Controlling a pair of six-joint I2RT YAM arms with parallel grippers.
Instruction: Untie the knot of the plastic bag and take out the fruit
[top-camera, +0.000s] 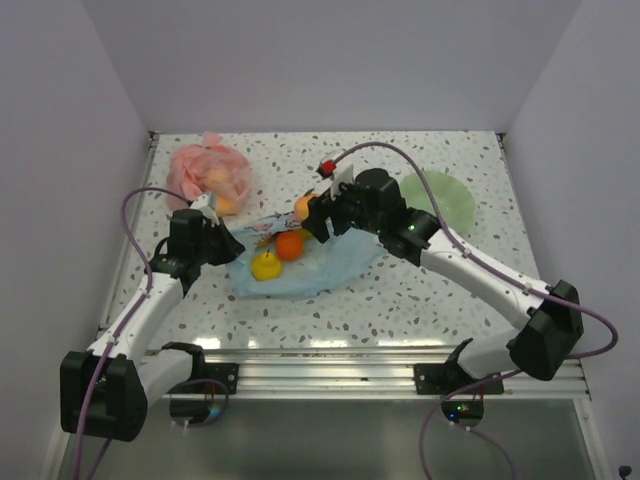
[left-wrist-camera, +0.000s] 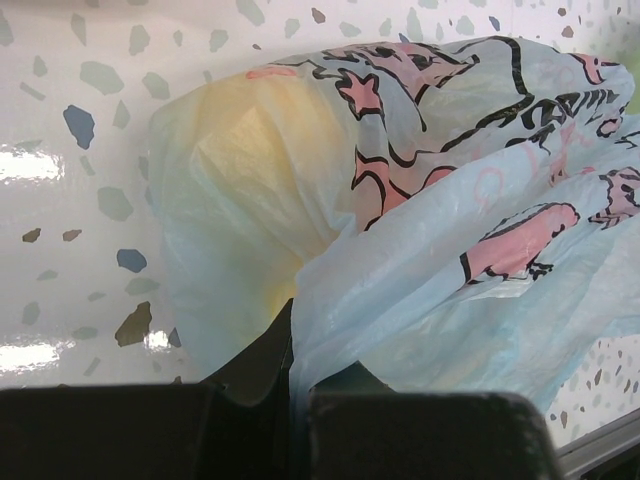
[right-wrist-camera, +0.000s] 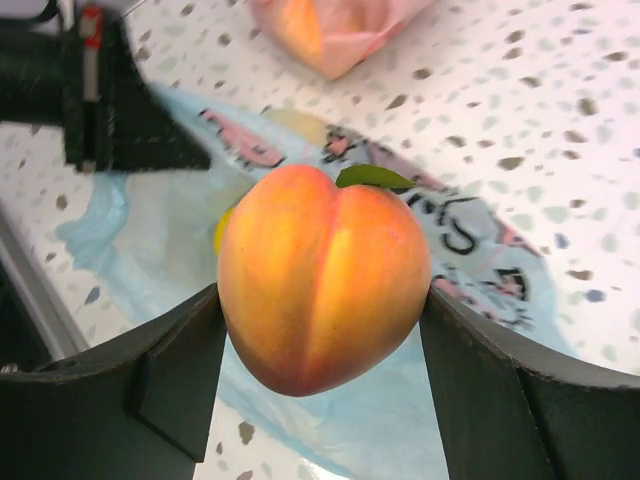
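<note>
Light-blue plastic bag (top-camera: 300, 268) lies flat mid-desk, slightly toward the left edge, mouth looks open; no knot visible, so I judge the untying done and the extraction step in hand.

Right gripper (right-wrist-camera: 322, 330) pinches 1 peach (right-wrist-camera: 320, 280) between both fingers, held above the bag's far edge. Grip is across the widest part and looks secure.

Left gripper (left-wrist-camera: 295, 400) is pressed together on a fold of bag film at the bag's left end, anchoring it.

Contents: 1 orange (top-camera: 289, 245) and 2 yellow fruits (top-camera: 265, 265) sit in the bag's left half. The left wrist view shows a yellow shape through the film, so at least that 1 is probably inside. Cannot tell whether more fruit is hidden.

Pink-red bag (top-camera: 210, 175) near the far left corner holds an orange-yellow fruit; not our target.

Next move, my call: carry the peach clear of the bag and set it down, likely on the green plate (top-camera: 438, 197) toward the far right corner. Then go back for the orange. Left should hold the film so the bag doesn't drag.
</note>
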